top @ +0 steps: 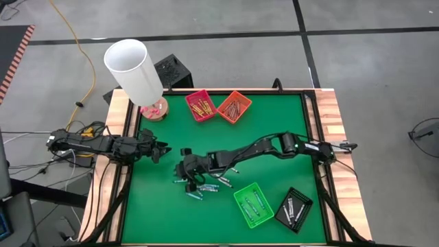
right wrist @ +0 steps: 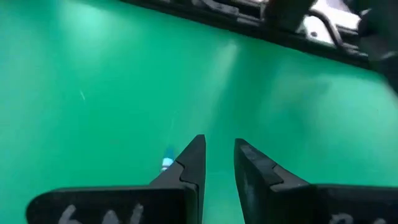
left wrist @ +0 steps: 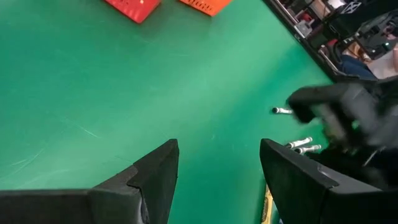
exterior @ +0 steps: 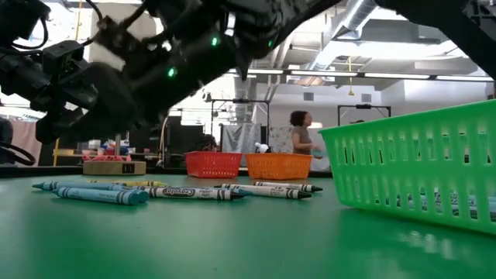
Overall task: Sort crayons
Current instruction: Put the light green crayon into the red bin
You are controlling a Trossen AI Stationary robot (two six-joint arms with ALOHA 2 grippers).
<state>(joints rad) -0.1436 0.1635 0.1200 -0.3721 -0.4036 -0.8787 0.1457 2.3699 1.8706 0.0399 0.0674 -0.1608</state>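
Several crayons [top: 200, 186] lie loose on the green mat, near the table's middle toward its near edge. The low view shows them flat on their sides, teal ones [exterior: 101, 194] beside grey-white ones [exterior: 232, 191]. My right gripper [top: 180, 167] hovers just on the far-left side of the pile, pointing toward the table's left edge and slanting down. Its fingers [right wrist: 219, 146] stand a narrow gap apart with only green mat between them. A blue crayon tip [right wrist: 168, 160] shows beside one finger. My left gripper [top: 164, 149] waits open [left wrist: 217, 146] at the table's left edge.
A red tray [top: 200, 105] and an orange tray [top: 234, 106] with crayons stand at the far edge. A green tray [top: 254, 204] and a black tray [top: 293, 209] sit near the front right. A white cylinder [top: 134, 68] rises at the far left corner. A person [exterior: 299, 132] stands beyond the table.
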